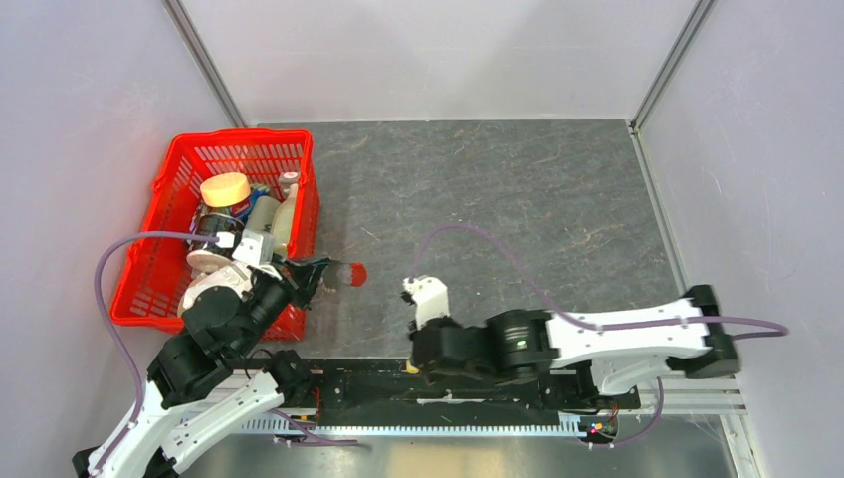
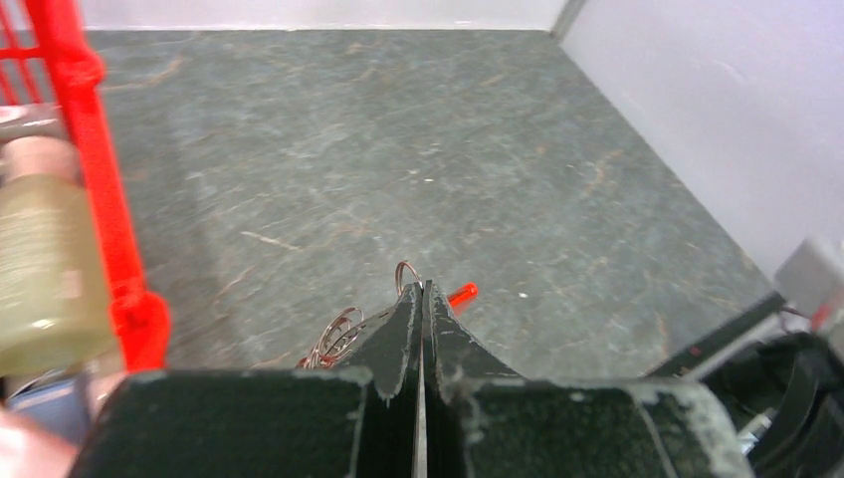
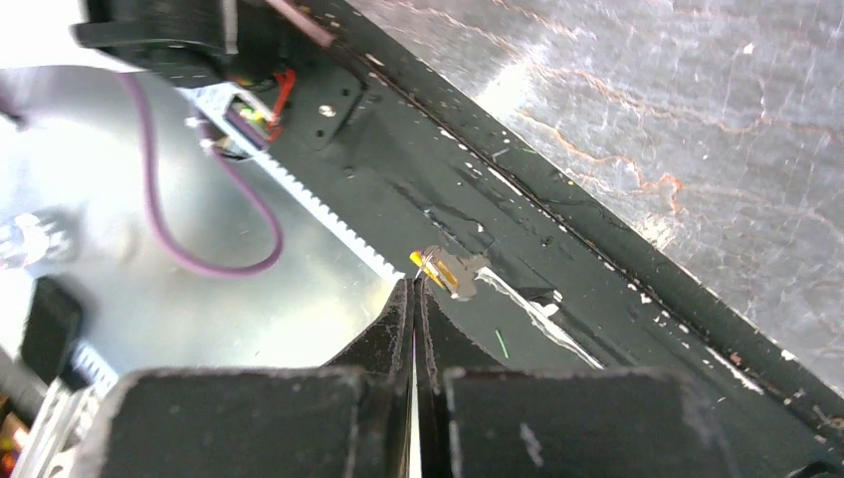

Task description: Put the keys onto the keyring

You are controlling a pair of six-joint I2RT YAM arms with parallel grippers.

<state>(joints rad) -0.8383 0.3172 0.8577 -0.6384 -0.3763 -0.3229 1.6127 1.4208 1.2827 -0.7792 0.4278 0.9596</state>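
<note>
brass key point(image 3: 450, 272), just one, sits pinched in your right gripper point(image 3: 415, 291) over the near edge. your left gripper point(image 2: 423, 291) clamps the one keyring point(image 2: 463, 293) beside the left-edge basket point(image 1: 244, 136); grey veined worktop point(image 1: 498, 199), pale walls point(image 1: 418, 50).

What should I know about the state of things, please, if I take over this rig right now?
Left hand: shut on the keyring, with the red tag poking out past the fingertips, just right of the red basket.
Right hand: shut on the key, tiny and brass-coloured, at the fingertips over the black rail at the table's near edge.
Done: both things are in the hands.
Left: the hands are apart and the key is not on the ring. Bring them together, thread the key on and check that it stays.
</note>
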